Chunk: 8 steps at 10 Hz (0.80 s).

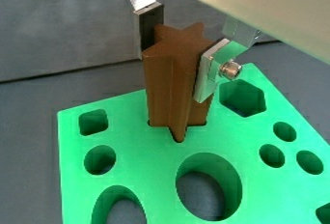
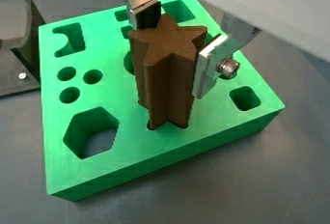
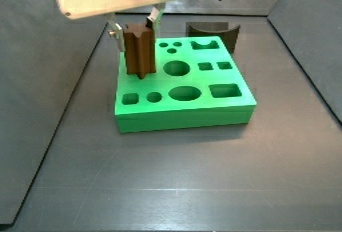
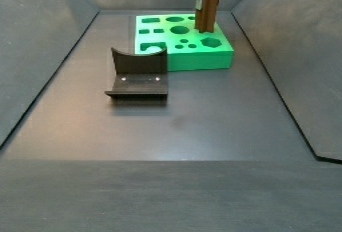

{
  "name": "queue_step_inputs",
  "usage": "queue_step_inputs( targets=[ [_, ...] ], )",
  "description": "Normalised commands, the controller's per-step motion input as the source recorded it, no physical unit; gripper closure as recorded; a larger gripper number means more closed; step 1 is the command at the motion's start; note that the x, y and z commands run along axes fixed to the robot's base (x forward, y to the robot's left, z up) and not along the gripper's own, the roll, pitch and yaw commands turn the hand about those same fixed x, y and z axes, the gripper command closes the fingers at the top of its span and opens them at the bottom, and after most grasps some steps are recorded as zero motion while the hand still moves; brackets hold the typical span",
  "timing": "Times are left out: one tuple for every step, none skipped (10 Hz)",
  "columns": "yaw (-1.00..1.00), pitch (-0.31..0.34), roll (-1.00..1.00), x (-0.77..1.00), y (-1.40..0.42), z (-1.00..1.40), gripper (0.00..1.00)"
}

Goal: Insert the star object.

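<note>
Star object (image 1: 175, 81) upright betw. the gripper (image 1: 178, 52) fingers (image 1: 151, 25), gripped near its top; silver plates pressed flat vs. opposite ridged sides, so closed onto the peg, gap only as wide as the peg. Same in both wrist views: one plate behind upper edge, other w/ bolt on the near side (image 2: 213, 62). Lower end of peg at a cutout in the green block (image 1: 96, 155); base looks seated at the hole rim, depth inside can't be told. In a side view, peg (image 3: 136, 51) stands at the block's (image 3: 187, 111) far-left corner, gripper (image 3: 147, 21) directly above. In a side view, peg (image 4: 207, 12) on the block (image 4: 201, 51), which sits at the far end of the dark surface (image 4: 174, 136). Fixture (image 4: 135, 72) just beside block, nearer the camera. Squat dark curved piece (image 3: 211, 32) behind block, apart from peg.
</note>
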Motion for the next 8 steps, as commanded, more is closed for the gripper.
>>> queue_step_inputs(
  targets=[
    [-0.13, -0.130, 0.00, 0.00, 0.00, -0.89, 1.00],
    [-0.47, -0.154, -0.02, -0.08, 0.00, -0.85, 1.00],
    [-0.49, -0.189, -0.09, -0.08, 0.00, -0.72, 1.00],
    [-0.46, -0.203, -0.13, -0.05, 0.00, -0.67, 1.00],
    [-0.35, -0.219, -0.12, 0.00, 0.00, -0.65, 1.00],
    [-0.08, -0.267, -0.20, 0.00, 0.06, -0.39, 1.00],
    [-0.04, 0.000, -0.08, 0.00, 0.13, -0.02, 1.00],
    [0.00, 0.000, 0.00, 0.00, 0.00, 0.00, 1.00]
  ],
)
